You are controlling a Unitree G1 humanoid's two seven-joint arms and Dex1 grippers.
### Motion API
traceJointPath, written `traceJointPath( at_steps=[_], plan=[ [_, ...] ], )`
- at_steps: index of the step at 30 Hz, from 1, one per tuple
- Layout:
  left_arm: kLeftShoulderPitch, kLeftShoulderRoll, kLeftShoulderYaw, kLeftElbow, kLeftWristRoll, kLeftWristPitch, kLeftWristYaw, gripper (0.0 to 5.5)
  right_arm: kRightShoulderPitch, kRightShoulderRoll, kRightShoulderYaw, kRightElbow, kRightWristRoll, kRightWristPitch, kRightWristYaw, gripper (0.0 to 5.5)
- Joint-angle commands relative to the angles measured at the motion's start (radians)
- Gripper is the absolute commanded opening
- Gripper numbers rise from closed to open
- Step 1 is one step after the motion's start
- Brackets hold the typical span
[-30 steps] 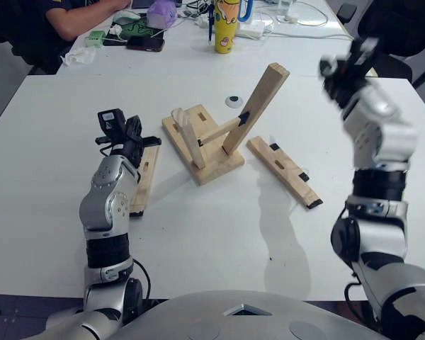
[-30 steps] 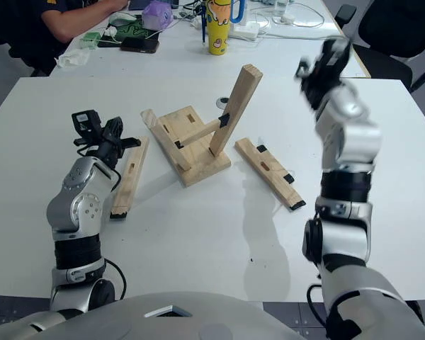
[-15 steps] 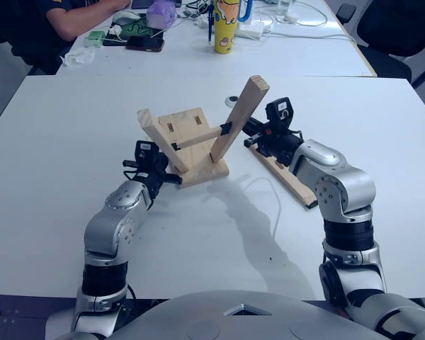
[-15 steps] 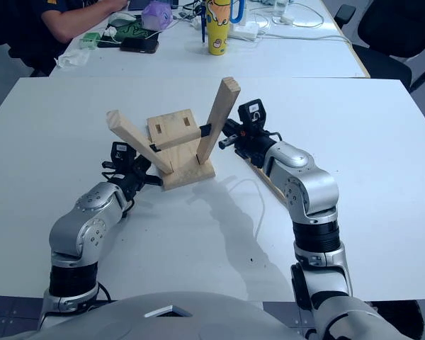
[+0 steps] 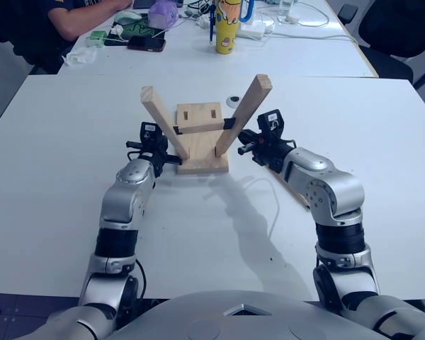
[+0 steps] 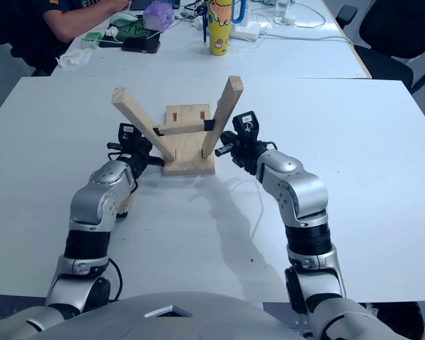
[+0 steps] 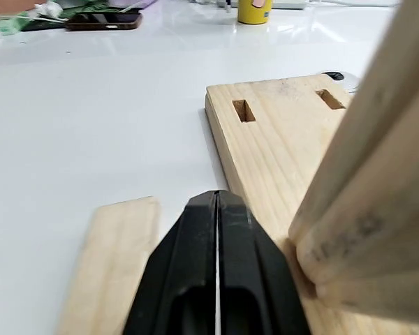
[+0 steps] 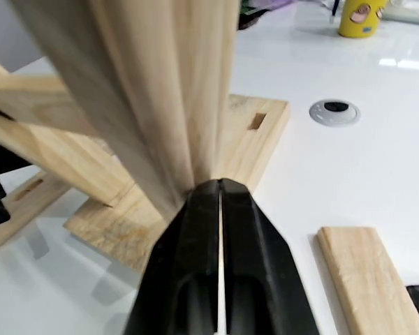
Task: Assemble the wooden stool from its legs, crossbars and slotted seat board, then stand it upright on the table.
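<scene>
The slotted seat board [image 5: 202, 147] lies flat on the white table. Two legs rise from it in a V, the left leg [image 5: 159, 117] and the right leg [image 5: 245, 110], joined by a crossbar [image 5: 202, 128]. My left gripper [image 5: 171, 159] is shut with nothing in it, its tip [image 7: 216, 200] beside the foot of the left leg [image 7: 363, 209]. My right gripper [image 5: 242, 149] is also shut with nothing in it, its tip [image 8: 220, 185] against the foot of the right leg [image 8: 167, 84].
One loose wooden piece [image 6: 125, 200] lies under my left forearm, another [image 5: 292, 188] under my right forearm. A cable grommet [image 5: 233, 101] sits behind the board. On the back table are a yellow cup [image 5: 226, 25] and a phone [image 5: 146, 44].
The part-built stool has turned and slid back, so the board now lies square and the legs stand as an even V. Both shut grippers moved with it at the legs' feet.
</scene>
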Motion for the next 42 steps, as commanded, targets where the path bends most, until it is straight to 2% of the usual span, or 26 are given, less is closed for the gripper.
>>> traceJointPath(
  at_steps=[1, 4, 7, 11, 13, 17, 22, 26, 29, 34, 40, 42],
  plan=[
    [-0.065, -0.009, -0.002, 0.137, 0.025, -0.08, -0.02, 0.0, -0.045, 0.015, -0.03, 0.058, -0.046, -0.009, -0.059, 0.04],
    [-0.074, -0.003, 0.025, 0.148, 0.032, -0.108, -0.007, 0.0, -0.071, -0.021, -0.053, 0.112, -0.121, -0.095, -0.107, 0.04],
    [-0.064, 0.003, 0.045, 0.135, 0.038, -0.117, 0.005, 0.0, -0.159, -0.06, -0.148, 0.194, -0.168, -0.271, -0.152, 0.04],
    [-0.054, -0.005, 0.049, 0.118, 0.045, -0.117, 0.008, 0.0, -0.415, -0.08, -0.332, 0.268, -0.073, -0.562, -0.132, 0.04],
    [-0.051, -0.011, 0.045, 0.111, 0.048, -0.116, 0.01, 0.0, -0.548, -0.084, -0.367, 0.247, -0.014, -0.622, -0.102, 0.04],
    [-0.049, -0.015, 0.046, 0.101, 0.056, -0.116, 0.015, 0.0, -0.65, -0.039, -0.335, 0.144, 0.127, -0.533, -0.054, 0.04],
    [-0.047, -0.013, 0.043, 0.069, 0.062, -0.11, 0.018, 0.0, -0.402, -0.086, -0.08, 0.083, 0.137, -0.089, -0.025, 0.04],
    [-0.043, -0.015, 0.041, 0.054, 0.062, -0.106, 0.016, 0.0, -0.298, -0.022, -0.063, 0.061, 0.195, 0.072, -0.038, 0.04],
    [-0.041, -0.016, 0.04, 0.049, 0.062, -0.103, 0.012, 0.0, -0.322, 0.017, -0.096, 0.033, 0.213, 0.019, -0.038, 0.04],
    [-0.037, -0.02, 0.04, 0.047, 0.061, -0.103, 0.01, 0.0, -0.429, 0.085, -0.226, 0.037, 0.207, -0.188, -0.085, 0.04],
    [-0.037, -0.02, 0.044, 0.05, 0.058, -0.103, 0.003, 0.0, -0.478, 0.025, -0.331, 0.143, 0.022, -0.423, -0.262, 0.04],
    [-0.038, -0.023, 0.044, 0.048, 0.056, -0.102, 0.002, 0.0, -0.44, -0.007, -0.331, 0.184, -0.054, -0.424, -0.317, 0.04]
  ],
)
